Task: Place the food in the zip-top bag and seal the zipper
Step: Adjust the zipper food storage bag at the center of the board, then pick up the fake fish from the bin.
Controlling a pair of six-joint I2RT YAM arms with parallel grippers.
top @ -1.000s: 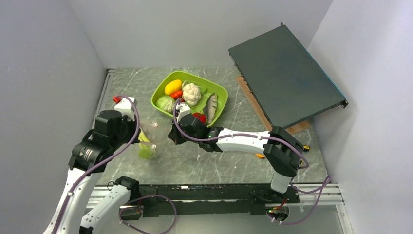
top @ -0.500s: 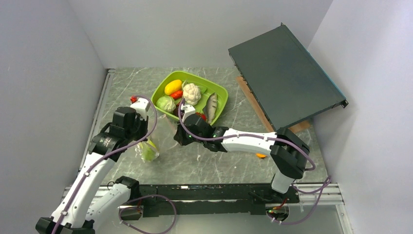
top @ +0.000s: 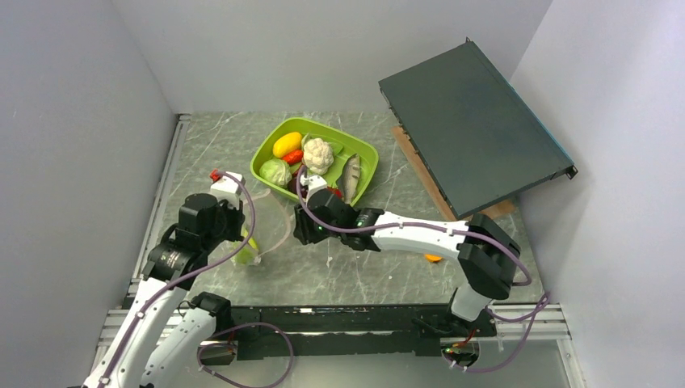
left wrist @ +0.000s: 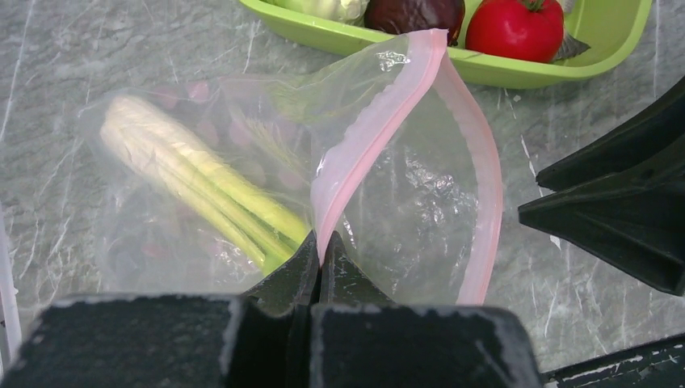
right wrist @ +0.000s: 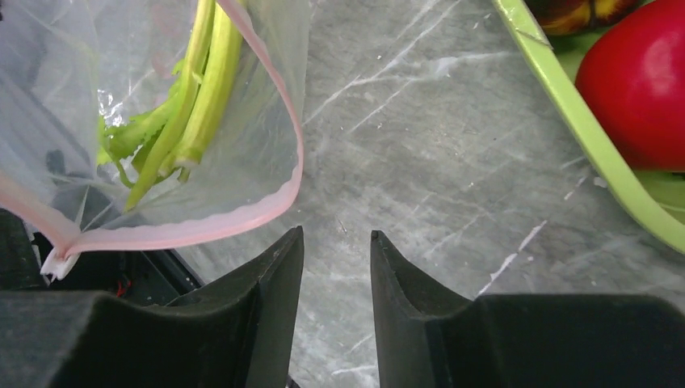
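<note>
- On the left of the worktop [top: 363, 271], the left gripper [left wrist: 319, 257] is clamped on the pink zipper rim of the zip-top bag [left wrist: 408, 186], propping its mouth open toward the tray.
- Inside the bag lies the pale leafy stalk [left wrist: 190, 174]. The other food sits in the lime-green tray [top: 367, 155]: the white cauliflower [top: 318, 153], yellow piece [top: 287, 144], green cabbage [top: 275, 171], red piece [right wrist: 638, 81] and dark purple piece [left wrist: 413, 12].
- The right gripper [right wrist: 334, 242] hovers low over bare worktop between the bag mouth and the tray, its fingers apart with nothing between them.
- Judged from this, loading is the step in hand, with one item bagged and the sealing a long way off.
- The next move likely calls for the right gripper to swing to the tray; the red piece lies nearest, just over the tray's near rim.
</note>
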